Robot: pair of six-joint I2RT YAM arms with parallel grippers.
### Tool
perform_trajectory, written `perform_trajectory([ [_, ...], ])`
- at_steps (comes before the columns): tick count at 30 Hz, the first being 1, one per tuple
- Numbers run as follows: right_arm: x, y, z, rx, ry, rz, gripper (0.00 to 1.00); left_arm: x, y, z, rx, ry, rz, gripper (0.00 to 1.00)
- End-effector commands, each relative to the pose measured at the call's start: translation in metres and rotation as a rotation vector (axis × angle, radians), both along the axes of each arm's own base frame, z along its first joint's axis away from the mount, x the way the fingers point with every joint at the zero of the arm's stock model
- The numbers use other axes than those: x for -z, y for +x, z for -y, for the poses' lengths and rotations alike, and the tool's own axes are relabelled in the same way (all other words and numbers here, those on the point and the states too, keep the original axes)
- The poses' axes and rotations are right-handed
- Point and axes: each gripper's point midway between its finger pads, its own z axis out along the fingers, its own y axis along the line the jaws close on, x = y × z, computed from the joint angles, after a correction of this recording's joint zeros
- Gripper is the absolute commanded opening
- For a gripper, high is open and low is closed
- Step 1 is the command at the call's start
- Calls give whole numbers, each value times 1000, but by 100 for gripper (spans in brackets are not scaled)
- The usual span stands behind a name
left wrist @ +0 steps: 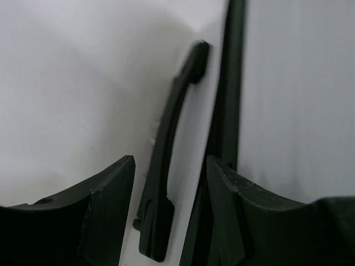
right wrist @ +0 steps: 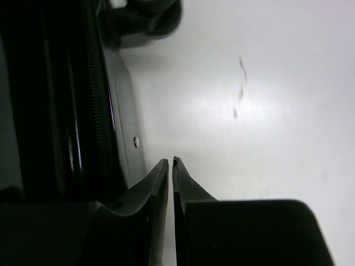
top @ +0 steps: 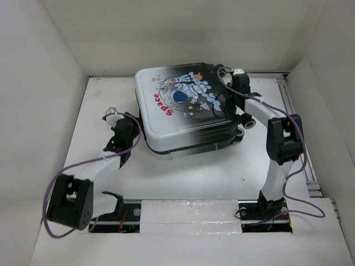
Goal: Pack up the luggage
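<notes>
The luggage (top: 186, 108) lies closed and flat on the table, astronaut side up, its wheels (top: 248, 123) on the right. My left gripper (top: 136, 132) is at its left edge. In the left wrist view it (left wrist: 169, 160) is open, with a thin black strap-like handle (left wrist: 166, 166) on the white shell between the fingers and the black zipper line (left wrist: 228, 100) beside it. My right gripper (top: 233, 87) is at the case's right side. In the right wrist view it (right wrist: 170, 161) is shut and empty, beside the black zipper edge (right wrist: 97, 111), with a wheel (right wrist: 147, 16) ahead.
White walls enclose the table (top: 188, 177) on the left, back and right. A metal rail (top: 299, 138) runs along the right edge. The arm bases and cables sit at the near edge (top: 188, 213).
</notes>
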Motion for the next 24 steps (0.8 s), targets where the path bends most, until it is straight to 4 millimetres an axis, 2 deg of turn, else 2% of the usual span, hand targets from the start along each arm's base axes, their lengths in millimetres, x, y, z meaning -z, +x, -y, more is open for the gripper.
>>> perform_trajectory([
  [1, -101, -10, -185, -569, 240, 166, 14, 2, -71, 119, 505, -102, -30, 51],
  [2, -108, -5, -187, -569, 240, 170, 14, -8, -82, 126, 526, -116, -7, 49],
  [3, -131, 5, -184, -559, 243, 199, 17, -6, -87, 122, 514, -103, -17, 49],
  [4, -139, 9, -182, -564, 251, 208, 20, -11, -90, 124, 520, -104, -2, 49],
  [5, -153, 15, -178, -561, 246, 242, 28, -9, -97, 125, 532, -104, -5, 49],
  [6, -171, 18, -166, -549, 250, 274, 35, -16, -101, 124, 525, -97, 10, 49],
  [7, -197, 21, -159, -540, 253, 322, 42, -19, -101, 121, 516, -97, 19, 49],
  [8, -212, 22, -151, -529, 253, 347, 53, -20, -106, 123, 529, -100, 26, 49],
  [9, -235, 19, -142, -523, 246, 387, 57, -31, -108, 125, 539, -113, 60, 49],
  [11, -254, 13, -119, -502, 236, 411, 64, -38, -111, 123, 540, -122, 85, 49],
  [12, -281, -6, -110, -507, 241, 456, 70, -38, -115, 125, 552, -125, 90, 49],
  [13, -295, -10, -101, -499, 240, 512, 74, -49, -115, 124, 545, -135, 126, 49],
  [14, -294, -31, -97, -511, 244, 519, 80, -49, -115, 121, 536, -132, 126, 49],
  [15, -277, -28, -96, -498, 239, 493, 81, -50, -113, 119, 524, -115, 125, 49],
  [16, -295, -46, -89, -490, 237, 531, 79, -53, -112, 115, 503, -108, 128, 49],
  [17, -274, -57, -89, -506, 233, 487, 75, -44, -109, 104, 462, -48, 106, 49],
  [18, -266, -73, -95, -538, 244, 464, 61, -48, -106, 96, 423, -34, 111, 49],
  [19, -285, -104, -97, -571, 265, 519, 54, -44, -105, 88, 383, -12, 99, 48],
  [20, -287, -122, -104, -601, 275, 563, 44, -44, -106, 78, 344, 6, 96, 48],
  [21, -238, -151, -128, -659, 286, 477, 33, -50, -101, 66, 267, 1, 118, 47],
  [22, -232, -173, -137, -695, 280, 498, 19, -37, -104, 58, 235, 8, 98, 47],
  [23, -248, -207, -137, -723, 285, 580, 14, -42, -105, 53, 206, -10, 123, 46],
  [24, -244, -235, -154, -763, 289, 608, 11, -45, -104, 48, 181, -16, 151, 46],
])
